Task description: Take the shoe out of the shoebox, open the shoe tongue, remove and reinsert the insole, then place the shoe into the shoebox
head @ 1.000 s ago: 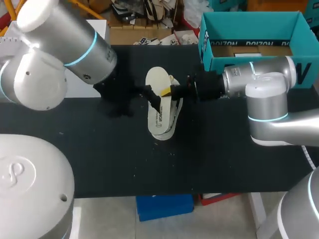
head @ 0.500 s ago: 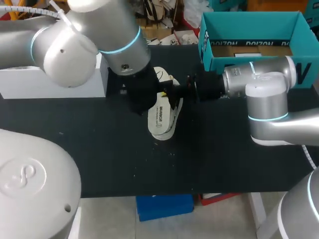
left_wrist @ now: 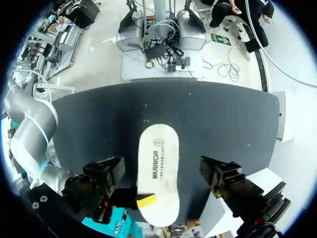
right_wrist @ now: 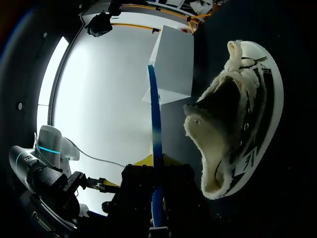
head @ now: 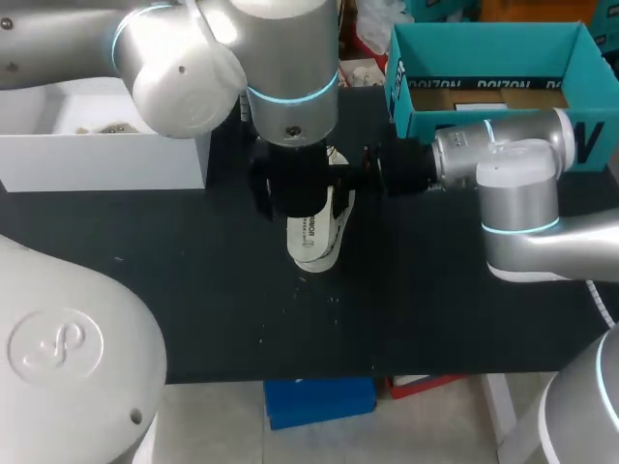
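Note:
A white insole [left_wrist: 158, 163] with dark print on it hangs flat over the table. My right gripper [right_wrist: 154, 161] is shut on its edge, and from that view the insole [right_wrist: 154, 114] shows edge-on as a thin blue-and-white strip. The white shoe [right_wrist: 233, 124], fleece-lined, stands upright under the insole, opening up. In the head view only the insole's near end [head: 311, 237] and a bit of the shoe [head: 340, 215] show under my left arm [head: 290, 87]. My left gripper [left_wrist: 163, 173] hovers above the insole, open wide, one finger on each side of it.
The teal shoebox [head: 464, 121] stands open at the back right, behind my right arm [head: 513, 164]. A white box [head: 97, 159] sits at the back left of the black table [head: 213, 309].
My left arm has turned and shifted a little above the insole, and now hides its far end. The right arm and the insole have stayed still.

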You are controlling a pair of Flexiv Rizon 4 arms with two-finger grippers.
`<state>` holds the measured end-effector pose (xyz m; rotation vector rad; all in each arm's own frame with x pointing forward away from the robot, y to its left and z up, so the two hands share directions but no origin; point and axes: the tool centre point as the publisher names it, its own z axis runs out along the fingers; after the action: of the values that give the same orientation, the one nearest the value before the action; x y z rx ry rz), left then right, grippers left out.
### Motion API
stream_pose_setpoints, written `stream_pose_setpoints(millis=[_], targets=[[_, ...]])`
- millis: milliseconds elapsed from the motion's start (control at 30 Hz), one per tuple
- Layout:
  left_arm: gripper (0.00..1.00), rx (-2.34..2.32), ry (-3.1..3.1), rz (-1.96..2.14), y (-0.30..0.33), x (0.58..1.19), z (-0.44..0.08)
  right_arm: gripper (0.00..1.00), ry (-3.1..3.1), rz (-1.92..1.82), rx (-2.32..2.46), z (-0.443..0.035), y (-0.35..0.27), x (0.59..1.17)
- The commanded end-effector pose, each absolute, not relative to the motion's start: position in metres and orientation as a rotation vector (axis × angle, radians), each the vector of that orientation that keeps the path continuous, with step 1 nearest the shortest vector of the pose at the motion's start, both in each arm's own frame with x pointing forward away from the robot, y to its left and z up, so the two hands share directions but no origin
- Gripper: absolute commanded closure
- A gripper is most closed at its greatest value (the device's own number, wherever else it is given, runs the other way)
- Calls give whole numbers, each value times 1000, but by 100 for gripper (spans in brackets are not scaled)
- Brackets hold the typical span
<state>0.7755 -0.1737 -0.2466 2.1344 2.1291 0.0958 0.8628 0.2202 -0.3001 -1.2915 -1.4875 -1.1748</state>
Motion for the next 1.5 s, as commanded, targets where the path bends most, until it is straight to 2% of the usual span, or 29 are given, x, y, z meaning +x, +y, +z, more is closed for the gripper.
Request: stream_pose_setpoints(millis=[33, 267, 1067, 1500], targets=[[0, 2130, 2124, 102, -173, 775, -247, 100, -1486, -1178, -1294, -301, 221, 862], [0, 2116, 2123, 76, -170, 793, -250, 100, -1486, -1178, -1294, -301, 221, 862], [0, 2099, 2109, 111, -164, 923, -244, 100, -1486, -1178, -1294, -301, 221, 862], [0, 2053, 2116, 67, -171, 969, -255, 100, -1486, -1178, -1294, -301, 221, 862]])
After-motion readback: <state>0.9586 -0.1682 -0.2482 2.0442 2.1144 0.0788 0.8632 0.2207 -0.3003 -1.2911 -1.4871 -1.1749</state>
